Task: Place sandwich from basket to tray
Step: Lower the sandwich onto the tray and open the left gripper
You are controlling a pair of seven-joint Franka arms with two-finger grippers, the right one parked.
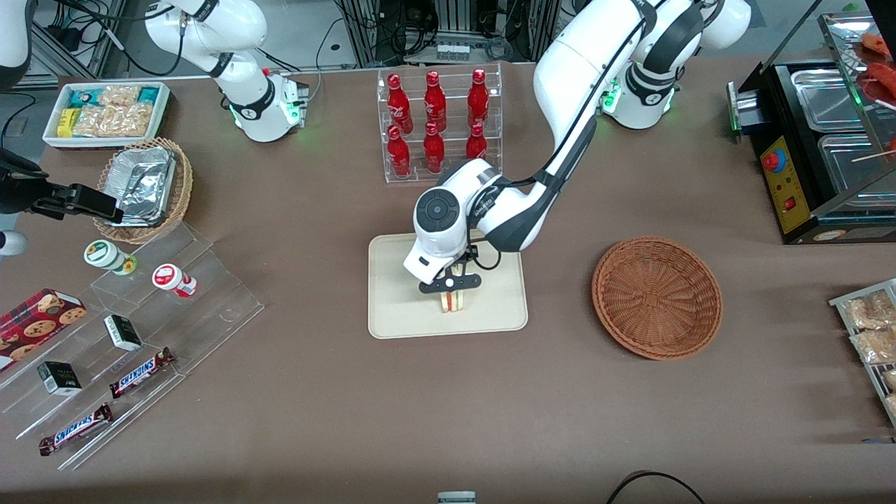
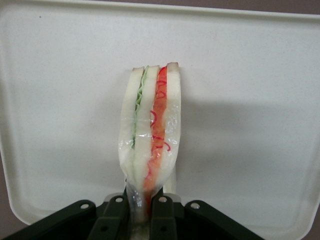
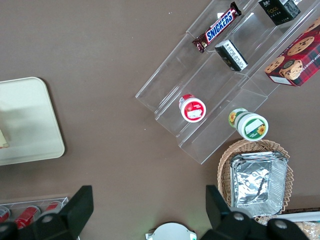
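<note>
The gripper (image 1: 453, 285) hung over the tray (image 1: 399, 308), its jaws drawn nearly together and pinching one end of the sandwich (image 2: 150, 135). The wrapped wedge stood on edge, its lower end at the tray's surface. The basket (image 1: 656, 297) sat well apart from the tray, toward the working arm's end of the table.

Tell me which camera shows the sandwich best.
The left wrist view: the sandwich stands in the middle of it, its green and red layers plain, pinched at one end by the gripper over the tray. The front view shows it only as a small wedge under the gripper. The right wrist view shows the tray's corner among other things.
</note>
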